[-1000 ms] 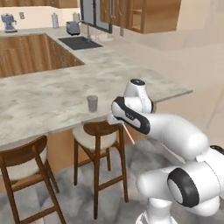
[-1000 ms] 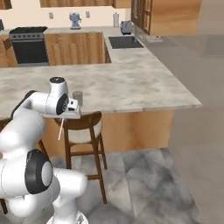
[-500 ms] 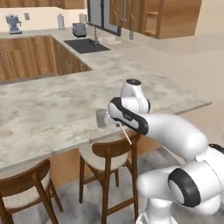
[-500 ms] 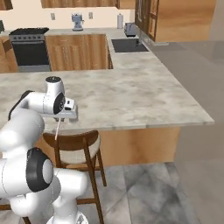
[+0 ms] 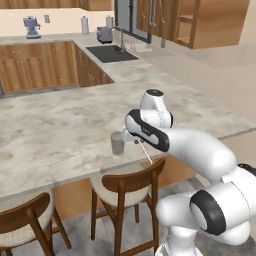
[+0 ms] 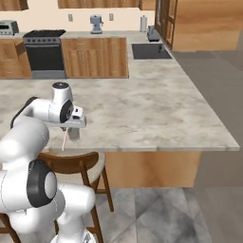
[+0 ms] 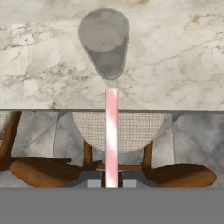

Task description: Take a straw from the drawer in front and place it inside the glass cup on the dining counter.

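Note:
My gripper [image 7: 111, 183] is shut on the upper end of the straw [image 7: 111, 135], a thin pale pink stick. In the hand view the straw points at the glass cup [image 7: 105, 41], a small grey tumbler standing upright on the dining counter [image 7: 183, 65] near its front edge. In the left base view the gripper [image 5: 138, 141] hangs just right of the cup [image 5: 117, 143], at the counter's [image 5: 60, 125] edge, and the straw [image 5: 146, 154] slants down from it. The right base view has the hand [image 6: 65, 128] in front of the cup [image 6: 74, 135], with the straw [image 6: 63, 141] hanging below. The drawer is out of view.
Wooden stools [image 5: 127, 187] [image 5: 25, 225] [image 6: 71, 163] stand under the counter's front edge, one right below the gripper [image 7: 116, 131]. A sink [image 5: 110, 52] and a stove [image 6: 45, 52] lie at the far side of the kitchen.
The whole picture has shifted: the base has driven nearer to the dining counter, so the cup and the counter's edge look larger. The gripper stays shut on the straw.

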